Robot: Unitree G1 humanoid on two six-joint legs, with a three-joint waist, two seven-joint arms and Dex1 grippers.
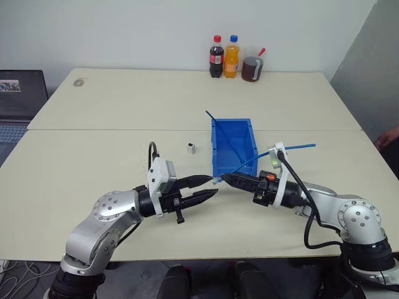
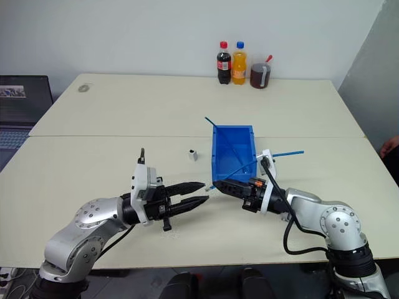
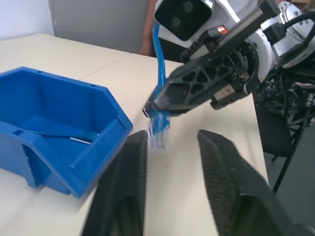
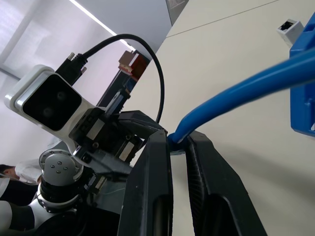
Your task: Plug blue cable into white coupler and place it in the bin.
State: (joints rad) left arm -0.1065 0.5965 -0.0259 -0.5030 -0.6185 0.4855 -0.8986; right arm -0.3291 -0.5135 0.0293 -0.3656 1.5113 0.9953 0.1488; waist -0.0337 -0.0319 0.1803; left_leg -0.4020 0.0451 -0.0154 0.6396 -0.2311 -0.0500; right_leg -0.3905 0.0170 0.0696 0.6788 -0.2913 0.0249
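the right gripper (image 1: 225,178) is clenched on the blue cable (image 1: 293,147) just behind its clear plug (image 3: 158,132), which sticks out past the fingertips toward the left gripper (image 1: 211,185). the left gripper's fingers (image 3: 123,196) stand apart with nothing between them, and the plug hangs just off one fingertip, seemingly not touching it.

taking the bin (image 1: 234,146) as the landmark: both grippers meet tip to tip just in front of its lowered front lip, above the table (image 1: 93,162). the cable runs back from the plug up and over the bin's front right corner, its free end reaching out past the bin's right side. its long axis lies slantwise across that corner. a darker, straighter cable (image 1: 225,134) lies slantwise inside the bin.

the white coupler (image 1: 191,147) sits upright on the table just left of the bin, beside its left wall, well apart from both grippers and beyond them. my judgement is that the move ahead turns on this: the coupler lies on the left arm's side, farther out over the table than the empty left gripper, so that arm is the nearer one to fetch it while the right holds the plug ready.

the table is a pale, plain surface, two tops joined at a seam. at its far edge against the wall stand two bottles (image 1: 223,57) and a jug (image 1: 252,67); a laptop (image 1: 19,99) sits off the left edge.
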